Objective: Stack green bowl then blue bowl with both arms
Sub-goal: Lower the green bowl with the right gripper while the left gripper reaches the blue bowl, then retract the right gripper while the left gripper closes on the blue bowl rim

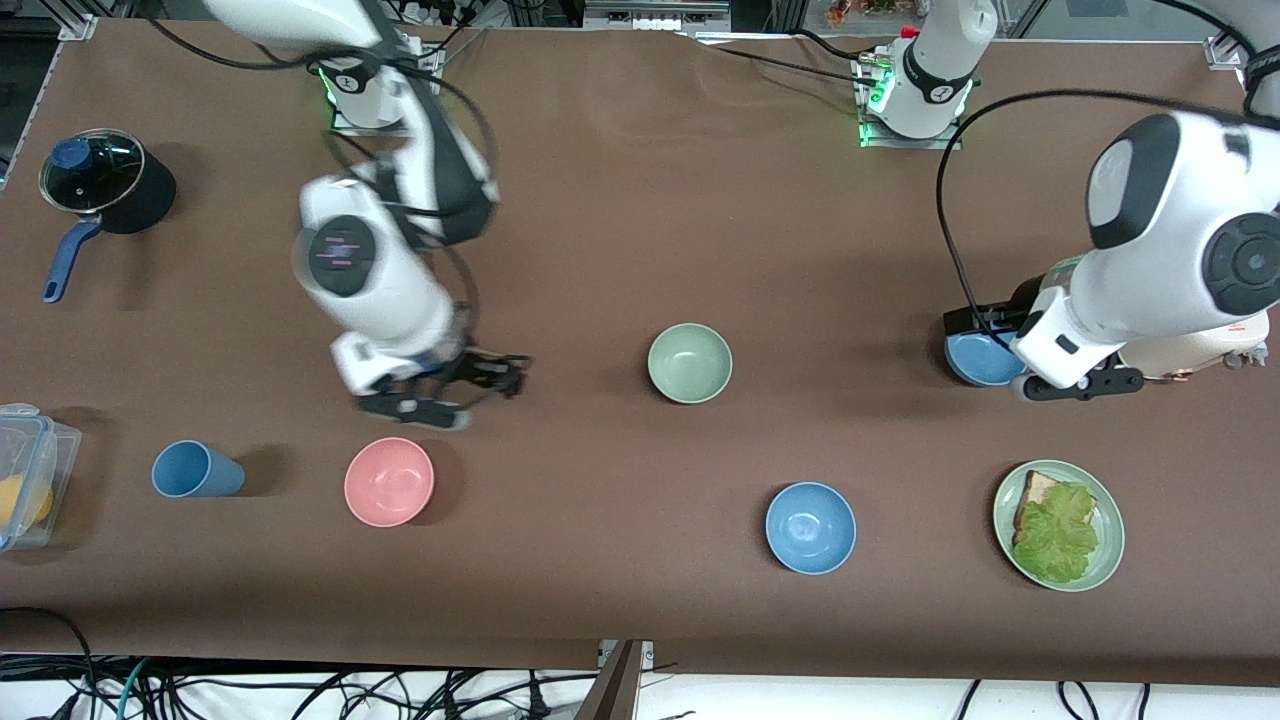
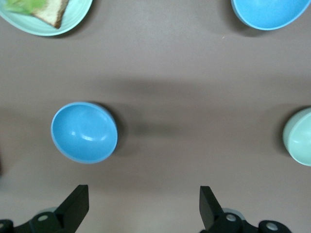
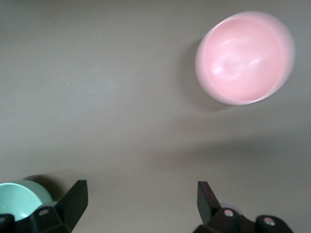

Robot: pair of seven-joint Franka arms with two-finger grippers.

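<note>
The pale green bowl (image 1: 689, 363) stands upright and empty at mid-table; it also shows in the left wrist view (image 2: 299, 137) and the right wrist view (image 3: 19, 199). One blue bowl (image 1: 810, 527) (image 2: 272, 12) sits nearer the front camera. A second blue bowl (image 1: 975, 360) (image 2: 84, 132) sits toward the left arm's end, partly hidden by that arm. My left gripper (image 1: 1085, 385) (image 2: 144, 204) is open and empty, over the table beside this second bowl. My right gripper (image 1: 455, 390) (image 3: 141, 199) is open and empty, over bare table between the pink bowl and the green bowl.
A pink bowl (image 1: 389, 481) (image 3: 245, 58) and a blue cup (image 1: 195, 469) sit near the right gripper. A green plate with bread and lettuce (image 1: 1110, 545) (image 2: 73, 19), a lidded pot (image 1: 100, 185) and a clear container (image 1: 30, 470) sit toward the table's ends. A beige object (image 1: 1190, 355) lies under the left arm.
</note>
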